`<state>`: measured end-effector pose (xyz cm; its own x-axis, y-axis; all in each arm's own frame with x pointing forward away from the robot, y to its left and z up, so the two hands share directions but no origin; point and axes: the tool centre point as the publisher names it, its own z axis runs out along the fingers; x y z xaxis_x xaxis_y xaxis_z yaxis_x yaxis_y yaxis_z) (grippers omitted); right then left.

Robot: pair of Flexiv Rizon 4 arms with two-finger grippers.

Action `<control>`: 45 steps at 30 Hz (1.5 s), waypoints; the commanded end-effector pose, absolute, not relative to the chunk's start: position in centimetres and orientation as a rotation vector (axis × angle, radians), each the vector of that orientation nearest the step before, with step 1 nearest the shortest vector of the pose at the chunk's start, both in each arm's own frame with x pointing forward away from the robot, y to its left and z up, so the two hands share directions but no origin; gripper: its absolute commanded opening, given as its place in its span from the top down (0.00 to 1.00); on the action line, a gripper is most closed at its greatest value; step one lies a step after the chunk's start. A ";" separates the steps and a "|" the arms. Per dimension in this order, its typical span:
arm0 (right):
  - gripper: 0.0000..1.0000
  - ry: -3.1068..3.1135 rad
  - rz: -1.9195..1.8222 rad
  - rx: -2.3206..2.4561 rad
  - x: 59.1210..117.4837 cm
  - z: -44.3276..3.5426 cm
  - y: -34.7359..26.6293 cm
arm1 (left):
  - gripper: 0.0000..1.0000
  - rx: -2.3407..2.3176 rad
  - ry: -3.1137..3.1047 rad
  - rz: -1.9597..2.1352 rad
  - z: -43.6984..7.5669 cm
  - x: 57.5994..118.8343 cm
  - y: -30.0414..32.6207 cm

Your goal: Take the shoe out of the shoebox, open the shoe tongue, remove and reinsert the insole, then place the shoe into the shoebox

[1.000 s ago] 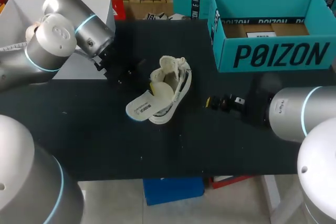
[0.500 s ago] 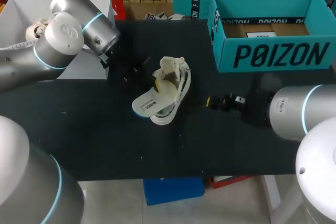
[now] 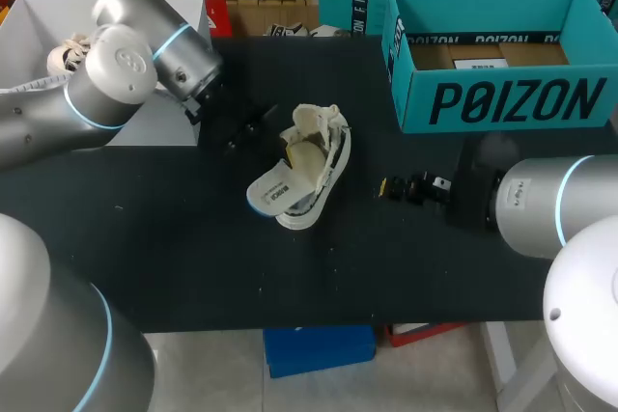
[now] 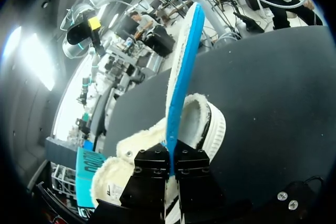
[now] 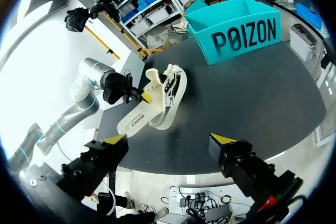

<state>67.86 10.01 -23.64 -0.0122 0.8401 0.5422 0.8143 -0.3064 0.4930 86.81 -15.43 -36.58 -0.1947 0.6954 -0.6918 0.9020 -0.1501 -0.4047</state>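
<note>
Gripping the insole [image 3: 275, 192] from two sides, the left gripper [image 4: 171, 157] is holding its fingers narrow, almost together, with the thin blue-edged insole standing on edge between them. In the left wrist view the insole is running ahead of the fingers and over the fleecy opening of the shoe.

The shoe [image 3: 328, 151] is lying near the middle of the dark surface [image 3: 193, 258], outside the shoebox, and it is leaning over on its side. The insole is sticking out of its opening toward 8 o'clock, its printed face turned up in the head view. How far the other end is reaching into the shoe is hidden. The left gripper is coming at the shoe from 10 o'clock.

The teal shoebox [image 3: 512, 103] is sitting open at 2 o'clock from the shoe, well apart from it, near the far edge of the surface.

The right gripper [image 5: 168, 140] is hanging at 3 o'clock from the shoe, near it but not touching. Its yellow-tipped fingers are standing wide apart and are holding nothing.
</note>
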 end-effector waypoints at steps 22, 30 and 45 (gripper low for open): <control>0.00 1.814 1.251 2.183 67.7 -24.0 10.4 | 1.00 1.810 1.920 -1.147 -37.5 89.7 -16.9; 0.00 1.814 1.251 2.183 67.7 -24.0 10.4 | 1.00 1.802 1.923 -1.153 -37.4 89.7 -17.5; 0.00 1.814 1.251 2.183 67.7 -24.0 10.4 | 0.62 1.800 1.918 -1.154 -36.5 88.2 -16.0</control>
<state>67.86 10.01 -23.64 -0.0122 0.8401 0.5423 0.8144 -0.3063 0.4929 89.01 -16.60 -37.00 -0.1952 0.7157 -0.6705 0.9231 -0.0968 -0.3721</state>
